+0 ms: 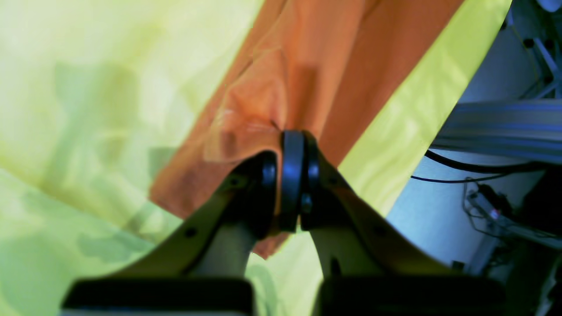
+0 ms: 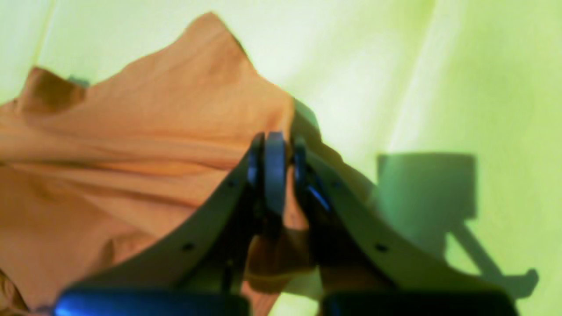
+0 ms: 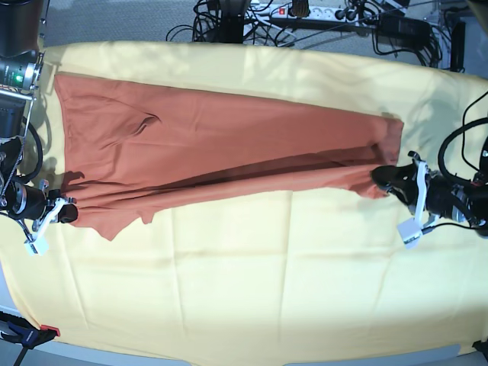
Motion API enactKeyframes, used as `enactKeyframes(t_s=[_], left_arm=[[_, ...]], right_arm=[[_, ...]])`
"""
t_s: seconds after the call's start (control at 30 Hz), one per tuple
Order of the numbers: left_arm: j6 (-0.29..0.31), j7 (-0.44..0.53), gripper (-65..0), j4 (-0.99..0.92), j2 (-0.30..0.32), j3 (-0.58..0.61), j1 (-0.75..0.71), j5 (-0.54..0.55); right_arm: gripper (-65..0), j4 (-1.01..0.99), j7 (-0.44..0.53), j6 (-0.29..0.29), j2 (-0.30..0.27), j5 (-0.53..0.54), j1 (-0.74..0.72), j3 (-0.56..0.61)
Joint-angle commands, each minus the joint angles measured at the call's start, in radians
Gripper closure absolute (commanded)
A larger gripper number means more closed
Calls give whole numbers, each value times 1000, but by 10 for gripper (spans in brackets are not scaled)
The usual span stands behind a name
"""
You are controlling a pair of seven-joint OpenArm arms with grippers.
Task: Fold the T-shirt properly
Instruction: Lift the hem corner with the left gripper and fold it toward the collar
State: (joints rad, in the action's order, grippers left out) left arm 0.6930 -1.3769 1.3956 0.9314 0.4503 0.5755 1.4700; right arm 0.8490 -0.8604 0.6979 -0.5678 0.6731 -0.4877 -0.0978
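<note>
The T-shirt [image 1: 307, 79] is seen from the left wrist pinched by the clenched left gripper [image 1: 292, 175], a fold bunched at its tips; yellow cloth [image 1: 88, 109] lies beneath, with cables [image 1: 465, 169] at 3 o'clock.

From the right wrist, an orange edge is clamped in the right gripper [image 2: 274, 171]; the gripper's shadow is cast at 3 o'clock.

In the base view, the shirt is stretched across the cloth-covered desk [image 3: 252, 290] between both grippers. A power strip [image 3: 320, 11] is seen at 12 o'clock.
</note>
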Motion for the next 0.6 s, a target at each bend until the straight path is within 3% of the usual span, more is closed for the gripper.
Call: enactKeyframes(t_s=[0.0,0.17,0.57], left_arm=[[5,-1,0,11,27,-13,10,14],[5,-2,0,11,48,-13,-45,14],[5,-19,0,11,49,-13,-153,14]], right_arm=[[0,16,-3,0,-28,30,-31,-6],[0,16,-113,0,-31,147,-31,-5],[0,16,-129,0,-32,130,-31,-6]])
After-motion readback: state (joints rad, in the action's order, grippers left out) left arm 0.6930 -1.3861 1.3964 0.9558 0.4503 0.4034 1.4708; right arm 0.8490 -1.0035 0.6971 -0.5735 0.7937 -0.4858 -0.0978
